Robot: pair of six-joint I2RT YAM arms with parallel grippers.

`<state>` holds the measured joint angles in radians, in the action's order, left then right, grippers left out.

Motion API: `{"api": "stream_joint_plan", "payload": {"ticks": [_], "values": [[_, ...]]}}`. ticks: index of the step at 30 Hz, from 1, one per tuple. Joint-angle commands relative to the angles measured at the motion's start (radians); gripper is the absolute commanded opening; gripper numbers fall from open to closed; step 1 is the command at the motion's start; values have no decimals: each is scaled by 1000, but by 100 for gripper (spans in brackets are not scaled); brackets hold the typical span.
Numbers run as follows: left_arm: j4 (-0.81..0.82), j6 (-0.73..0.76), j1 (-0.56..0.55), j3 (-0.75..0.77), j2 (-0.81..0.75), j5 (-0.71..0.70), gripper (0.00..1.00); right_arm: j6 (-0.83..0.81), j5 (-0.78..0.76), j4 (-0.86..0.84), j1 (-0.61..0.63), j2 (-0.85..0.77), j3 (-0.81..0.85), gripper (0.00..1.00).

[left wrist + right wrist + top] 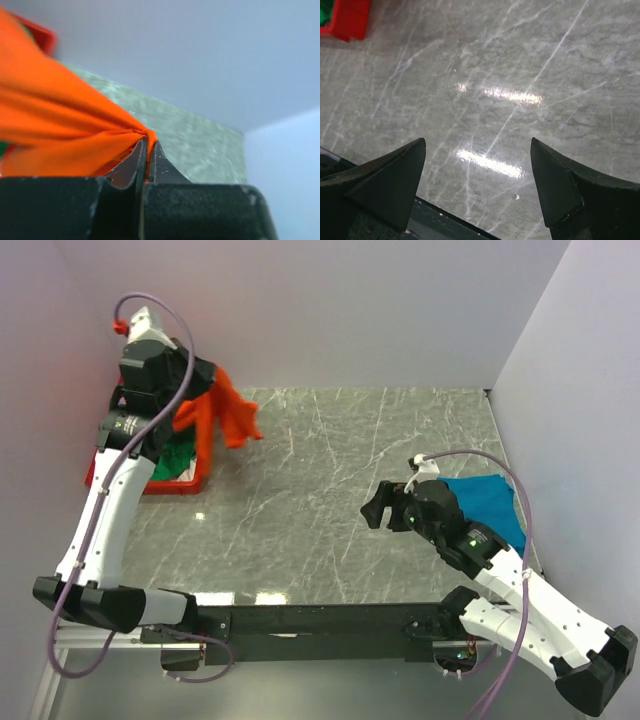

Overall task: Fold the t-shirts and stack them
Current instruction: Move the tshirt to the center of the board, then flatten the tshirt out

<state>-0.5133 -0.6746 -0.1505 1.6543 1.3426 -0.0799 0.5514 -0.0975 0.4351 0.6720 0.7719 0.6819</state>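
Orange t-shirt [60,125]: a gathered fold is clamped between the fingers of the left claw [148,145], whose jaws are pressed tight on the cloth. The wrist view shows the fabric fanning out from the fingertips toward 9 o'clock. In the top view this claw is raised at roughly 10 o'clock of the worktop [330,470], and the shirt hangs from it in a bunched drape. The lower edge of the shirt trails toward 4 o'clock from the claw, just beside the red tray [185,485].

The tray sits at the worktop's 9 o'clock edge, under the left arm. A green t-shirt [175,462] lies crumpled inside it, partly hidden by the arm.

Right claw [477,145]: released, fingers spread wide, nothing between them, only bare marbled worktop below. In the top view it is right of centre and points toward 9 o'clock.

Teal t-shirt [495,502]: lies flat on the worktop at about 3 o'clock, behind the right wrist and partly covered by that arm. It is apart from the spread fingers and well apart from the tray.
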Motion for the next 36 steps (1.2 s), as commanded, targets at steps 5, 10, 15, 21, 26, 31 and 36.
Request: {"api": "stream_joint_plan", "payload": {"ticks": [5, 10, 15, 21, 26, 31, 36], "values": [[75, -16, -266, 7, -68, -99, 0, -8, -50, 17, 6, -42, 73, 91], [157, -54, -379, -196, -72, -104, 0, 25, -59, 17, 6, -59, 45, 91], [255, -111, -455, -465, -79, -49, 1, 73, -56, -6, 5, -66, -22, 91], [361, -190, -492, -798, -140, 9, 22, 142, -41, -73, 5, -40, -139, 89], [332, -232, -492, -929, -258, -53, 50, 185, 45, -222, 8, 70, -206, 82], [254, -263, -491, -947, -298, -127, 54, 202, 79, -369, 32, 216, -188, 78], [257, -258, -491, -962, -309, -121, 54, 215, 47, -412, 86, 341, -133, 77]]}}
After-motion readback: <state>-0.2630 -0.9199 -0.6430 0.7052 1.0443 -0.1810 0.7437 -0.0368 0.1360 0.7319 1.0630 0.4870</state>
